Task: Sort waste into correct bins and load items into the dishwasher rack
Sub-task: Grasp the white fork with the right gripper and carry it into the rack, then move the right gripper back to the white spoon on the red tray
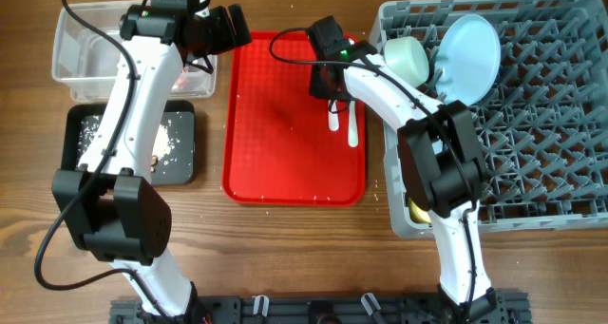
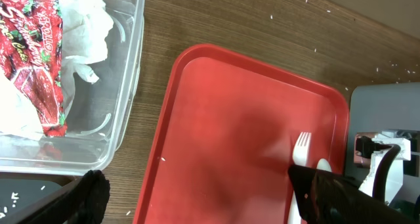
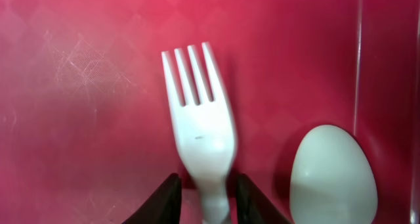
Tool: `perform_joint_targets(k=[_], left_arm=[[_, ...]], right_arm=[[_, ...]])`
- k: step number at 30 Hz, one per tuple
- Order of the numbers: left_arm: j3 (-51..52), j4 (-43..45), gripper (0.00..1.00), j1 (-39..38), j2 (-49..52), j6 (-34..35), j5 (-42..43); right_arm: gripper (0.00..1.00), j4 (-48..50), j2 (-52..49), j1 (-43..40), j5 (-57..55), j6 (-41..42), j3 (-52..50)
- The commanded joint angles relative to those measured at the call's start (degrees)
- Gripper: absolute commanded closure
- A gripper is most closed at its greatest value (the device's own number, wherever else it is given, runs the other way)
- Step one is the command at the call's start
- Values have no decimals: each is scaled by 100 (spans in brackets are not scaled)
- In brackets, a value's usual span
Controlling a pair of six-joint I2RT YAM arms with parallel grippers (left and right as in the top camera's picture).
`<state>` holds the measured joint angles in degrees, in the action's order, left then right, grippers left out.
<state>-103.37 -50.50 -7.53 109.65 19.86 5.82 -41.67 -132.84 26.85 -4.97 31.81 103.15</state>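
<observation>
The white fork [image 3: 200, 125] and spoon [image 3: 331, 175] lie side by side on the red tray [image 1: 285, 153]. My right gripper [image 3: 203, 194] is low over the tray, mostly closed, with a finger on each side of the fork's neck and small gaps showing. It also shows in the overhead view [image 1: 332, 94]. My left gripper [image 1: 233, 28] is open and empty above the gap between the clear tub [image 1: 71, 63] and the red tray. The tub holds the red wrapper [image 2: 33, 53] and the white napkin [image 2: 85, 27]. The grey rack [image 1: 551, 124] holds the blue plate [image 1: 470, 58] and a bowl [image 1: 408, 56].
The black tray [image 1: 71, 124] at the left holds white crumbs. Something yellow [image 1: 416, 210] shows at the rack's near left corner, partly hidden by my right arm. Crumbs lie scattered on the wooden table.
</observation>
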Motion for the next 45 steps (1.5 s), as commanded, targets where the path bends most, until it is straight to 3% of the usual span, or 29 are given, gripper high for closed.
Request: perform_joint_targets(k=[1, 5, 16, 23, 26, 30, 37, 45], left_arm=[[-79, 15, 0, -7, -66, 35, -13], [-79, 15, 0, -7, -66, 35, -15], [-79, 15, 0, -7, -66, 35, -13], [-79, 15, 0, -7, -66, 35, -13], [-76, 15, 0, -7, -66, 35, -15], [-79, 15, 0, -7, -66, 35, -13], [-79, 15, 0, -7, -66, 35, -13], [-79, 15, 0, -7, -66, 35, -13]], right_arm=[[83, -146, -271, 15, 98, -15, 35], [96, -216, -173, 7, 122, -164, 35], [96, -975, 1582, -42, 240, -782, 35], [96, -2573, 3560, -302, 24, -1099, 35], [96, -3403, 4179, -533, -483, -734, 35], [96, -4406, 4662, -1143, -1578, 603, -87], [96, -3827, 4756, -2022, -1436, 737, -1528], [96, -2109, 4756, -2511, -1169, 1038, -3541]])
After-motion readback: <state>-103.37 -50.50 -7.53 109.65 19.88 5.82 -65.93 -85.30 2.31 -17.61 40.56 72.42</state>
